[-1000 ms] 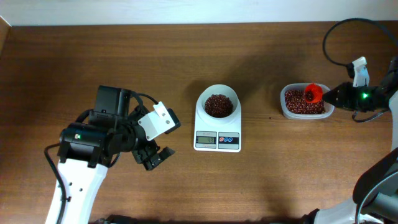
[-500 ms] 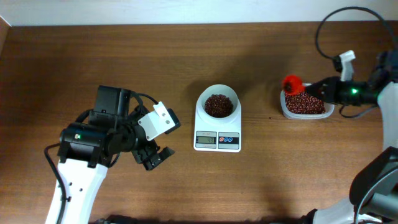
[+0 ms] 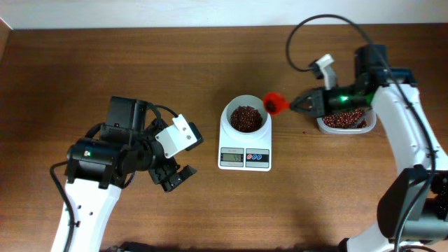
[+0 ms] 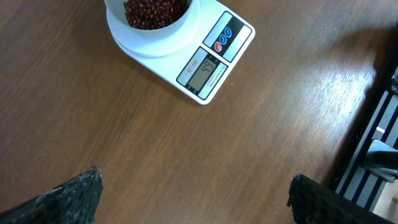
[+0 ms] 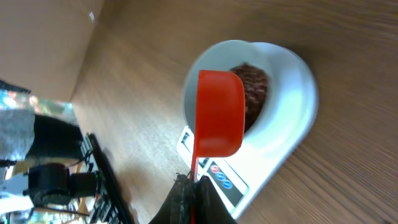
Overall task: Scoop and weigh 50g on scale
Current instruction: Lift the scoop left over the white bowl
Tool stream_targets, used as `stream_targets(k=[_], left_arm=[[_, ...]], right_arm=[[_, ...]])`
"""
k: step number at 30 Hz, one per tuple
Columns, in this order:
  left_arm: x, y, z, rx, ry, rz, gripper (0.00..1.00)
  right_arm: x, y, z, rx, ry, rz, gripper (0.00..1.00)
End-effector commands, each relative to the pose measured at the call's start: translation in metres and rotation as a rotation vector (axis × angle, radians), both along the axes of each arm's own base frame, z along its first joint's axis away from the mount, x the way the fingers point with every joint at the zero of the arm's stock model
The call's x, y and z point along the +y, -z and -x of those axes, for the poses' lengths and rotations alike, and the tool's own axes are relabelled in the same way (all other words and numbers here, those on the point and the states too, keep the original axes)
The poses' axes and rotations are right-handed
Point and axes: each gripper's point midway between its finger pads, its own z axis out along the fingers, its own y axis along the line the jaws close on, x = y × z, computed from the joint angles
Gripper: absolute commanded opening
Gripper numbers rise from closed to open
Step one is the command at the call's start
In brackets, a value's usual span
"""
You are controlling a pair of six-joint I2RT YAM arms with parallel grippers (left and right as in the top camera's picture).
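The white scale [image 3: 244, 159] sits mid-table with a white bowl [image 3: 229, 112] of red beans on its platform. My right gripper [image 3: 299, 105] is shut on the handle of a red scoop [image 3: 274, 104], whose cup hangs at the bowl's right rim. In the right wrist view the red scoop [image 5: 219, 118] overlaps the bowl [image 5: 286, 112] edge, above the scale [image 5: 227, 180]; what the cup holds cannot be seen. My left gripper [image 3: 175, 178] is open over bare wood to the left of the scale. The left wrist view shows its fingertips [image 4: 74, 199] wide apart, well clear of the scale [image 4: 214, 62].
A clear plastic tub [image 3: 343, 120] of red beans stands to the right of the scale, under my right arm. A black cable [image 3: 308, 28] loops above that arm. The table's front edge and a dark rack [image 4: 373, 143] lie close to the left gripper.
My right arm has swung left from the tub of beans, carrying the red scoop to the bowl's right rim. The left arm has not moved.
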Motion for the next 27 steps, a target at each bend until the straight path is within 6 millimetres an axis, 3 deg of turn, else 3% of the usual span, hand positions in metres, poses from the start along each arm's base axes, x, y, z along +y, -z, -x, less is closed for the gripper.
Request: stream_targets(k=[1,3,7,12,15,18,22,27], left_arm=[[-0.001,0.001,0.002,0.009,-0.005,0.006,0.99],[-0.001,0.001,0.002,0.009,-0.006,0.007,0.99],[-0.001,0.001,0.002,0.009,-0.006,0.006,0.99],[-0.001,0.001,0.002,0.009,-0.005,0.006,0.99],[-0.001,0.001,0.002,0.01,-0.006,0.007,0.99],[-0.001,0.001,0.002,0.009,-0.005,0.006,0.99],[-0.001,0.001,0.002,0.009,-0.005,0.006,0.99],[-0.001,0.001,0.002,0.009,-0.006,0.006,0.99]], right_arm=[[0.029,-0.002,0.006,-0.026,-0.078,-0.03,0.04],[0.038,0.001,0.004,-0.059,-0.103,-0.001,0.04],[0.038,0.024,0.002,-0.082,-0.11,0.185,0.04],[0.043,0.024,0.0,-0.107,-0.122,0.194,0.04],[0.048,0.019,0.0,-0.118,-0.132,0.157,0.04],[0.071,-0.01,0.013,-0.207,-0.259,-0.048,0.04],[0.049,0.024,0.0,-0.177,-0.18,0.215,0.04],[0.05,0.023,0.0,-0.177,-0.183,0.209,0.04]])
